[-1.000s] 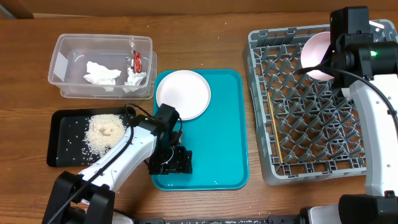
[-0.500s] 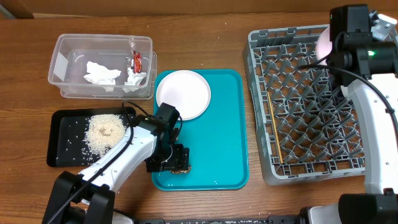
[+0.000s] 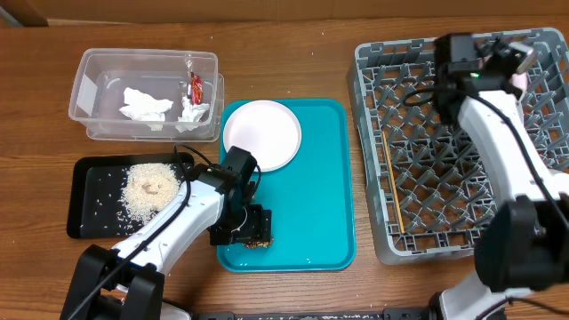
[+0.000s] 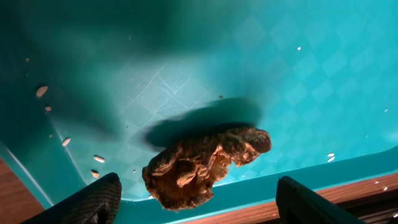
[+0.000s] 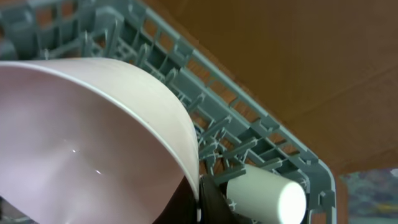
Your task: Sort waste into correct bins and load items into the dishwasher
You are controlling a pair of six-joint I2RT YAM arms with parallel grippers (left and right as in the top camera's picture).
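Rack loading, scrap pickup
Over the dish rack's (image 3: 369, 133) far corner, right gripper (image 5: 200, 200) jaws pinch the pale bowl (image 5: 93, 130); on the teal tray (image 3: 316, 178), left gripper (image 4: 202, 199) jaws straddle the brown lump (image 4: 199, 165), spread; closing should come next.

The food lump (image 4: 199, 165) is brown, the teal tray (image 4: 311, 74) faintly chequered, the bowl (image 5: 81, 143) pale pinkish-white, the rack (image 5: 249, 134) grey.

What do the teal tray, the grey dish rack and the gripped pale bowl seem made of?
The teal rectangular tray looks like semi-gloss moulded plastic, faintly checker-embossed. The large square grey dish rack looks like matte moulded plastic, pegs and grid in one piece. The pale pinkish-white bowl is smooth and glossy with small highlights: ceramic or melamine, unclear.
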